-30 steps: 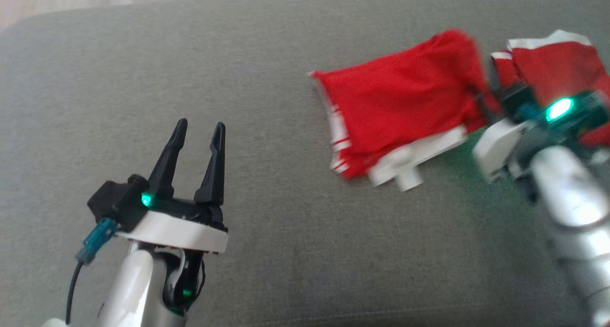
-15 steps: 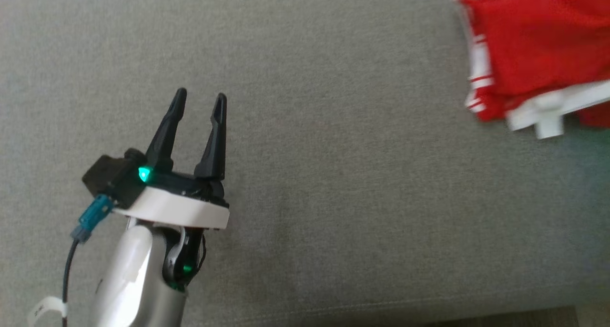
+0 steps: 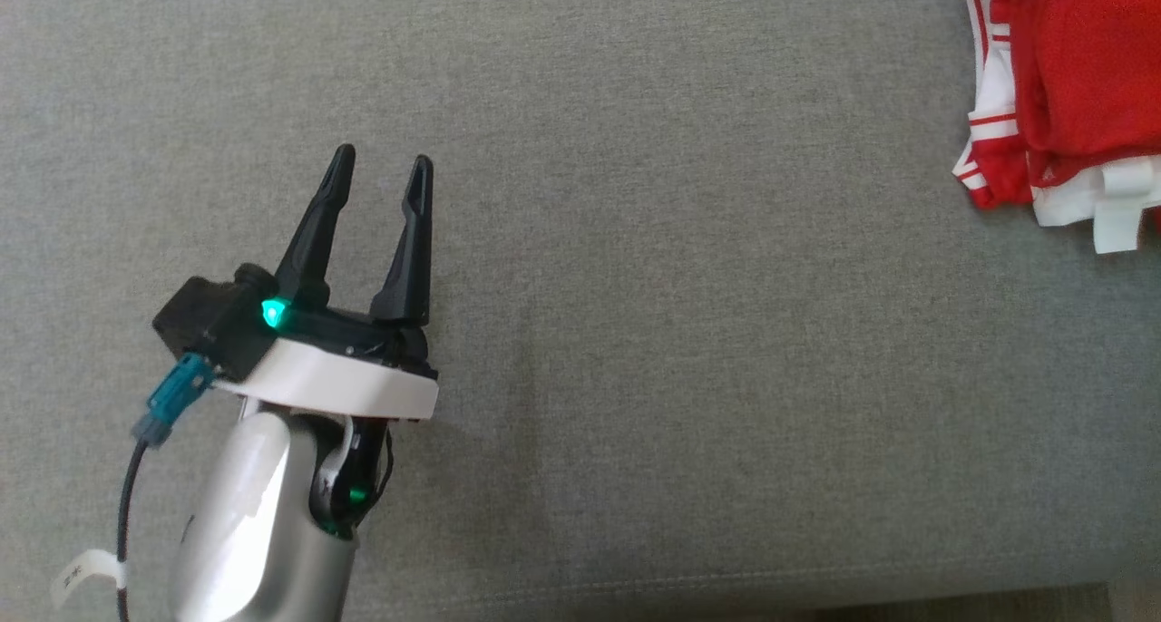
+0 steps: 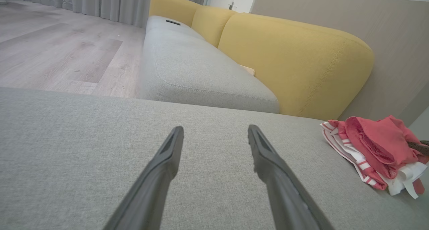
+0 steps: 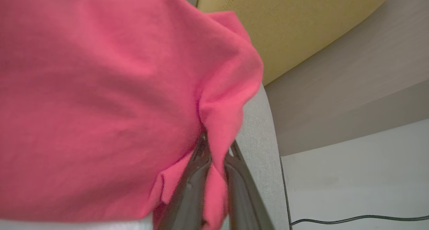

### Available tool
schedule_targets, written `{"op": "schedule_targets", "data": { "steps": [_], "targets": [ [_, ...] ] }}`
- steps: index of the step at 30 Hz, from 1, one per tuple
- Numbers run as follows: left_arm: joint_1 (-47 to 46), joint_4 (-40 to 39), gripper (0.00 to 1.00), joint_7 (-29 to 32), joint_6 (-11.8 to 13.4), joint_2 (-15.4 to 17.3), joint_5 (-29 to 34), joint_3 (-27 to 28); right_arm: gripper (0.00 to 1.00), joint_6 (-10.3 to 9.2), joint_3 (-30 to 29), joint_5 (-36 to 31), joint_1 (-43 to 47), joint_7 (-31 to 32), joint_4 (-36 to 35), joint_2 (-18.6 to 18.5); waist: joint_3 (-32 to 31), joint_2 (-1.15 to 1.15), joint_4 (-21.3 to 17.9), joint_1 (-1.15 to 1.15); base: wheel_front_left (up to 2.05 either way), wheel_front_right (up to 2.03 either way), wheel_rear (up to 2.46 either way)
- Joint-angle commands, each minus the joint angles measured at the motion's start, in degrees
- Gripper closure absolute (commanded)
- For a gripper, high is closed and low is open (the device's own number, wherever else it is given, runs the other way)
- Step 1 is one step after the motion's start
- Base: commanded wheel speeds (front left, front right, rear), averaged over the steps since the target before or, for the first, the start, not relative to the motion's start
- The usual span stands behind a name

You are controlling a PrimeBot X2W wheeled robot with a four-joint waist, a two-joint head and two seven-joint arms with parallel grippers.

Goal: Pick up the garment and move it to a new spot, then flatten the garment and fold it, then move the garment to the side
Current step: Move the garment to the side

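Note:
The garment [image 3: 1079, 78] is red with white stripes and a white band. In the head view it lies bunched at the far right edge of the grey cushion [image 3: 635, 286]. In the left wrist view the garment [image 4: 375, 149] sits folded in a heap at the right. My left gripper [image 3: 379, 170] hovers open over bare cushion at the lower left, nothing between its fingers; it appears again in its own wrist view [image 4: 214, 132]. In the right wrist view my right gripper [image 5: 216, 146] is shut on a fold of the red garment [image 5: 100, 99], which hangs in front of the camera.
A yellow backrest [image 4: 288, 59] runs along the far side of the sofa, with another grey seat cushion [image 4: 187, 69] beyond. Wooden floor [image 4: 57, 55] lies to the left. A beige panel [image 5: 352, 75] and a dark cable [image 5: 352, 220] are beside the cushion's end.
The right arm has moved right with its hold on the garment, so the garment has slid to the picture's right edge and the right arm has left the picture. The left gripper stays open in place.

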Motion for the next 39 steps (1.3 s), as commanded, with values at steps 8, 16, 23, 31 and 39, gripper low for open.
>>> {"op": "schedule_targets", "data": {
  "steps": [8,16,23,31,39],
  "targets": [
    [-1.53,-0.22,0.0,-0.29,-0.35,0.43,0.15,0.88,0.0,-0.05,-4.04,-1.61,2.27,3.13,-3.02,1.25,-0.78,0.0,-0.6,-0.01,0.0,0.0,0.0],
    [-0.82,0.34,0.0,-0.29,-0.35,0.43,-0.2,1.67,0.0,-0.05,-5.07,-2.55,3.38,2.09,-7.66,4.23,-4.61,0.0,-1.18,-0.01,0.0,0.0,0.0],
    [1.07,-0.21,0.0,-0.29,-0.35,0.43,-1.05,2.56,0.0,-0.05,-3.83,0.05,4.75,-1.95,-14.45,8.83,-9.15,0.0,-1.54,-0.01,0.0,0.0,0.0],
    [3.15,-2.05,0.0,-0.29,-0.35,0.43,-1.37,4.35,0.0,-0.05,-2.78,4.5,9.76,-7.79,-24.37,16.28,-13.39,0.0,-1.54,-0.01,0.0,0.0,0.0],
    [5.39,-3.54,0.0,-0.29,-0.35,0.43,-1.86,5.66,0.0,-0.05,-3.18,10.18,18.86,-13.3,-31.76,26.45,-16.38,0.0,-1.05,-0.01,0.0,0.0,0.0]
  ]
}}
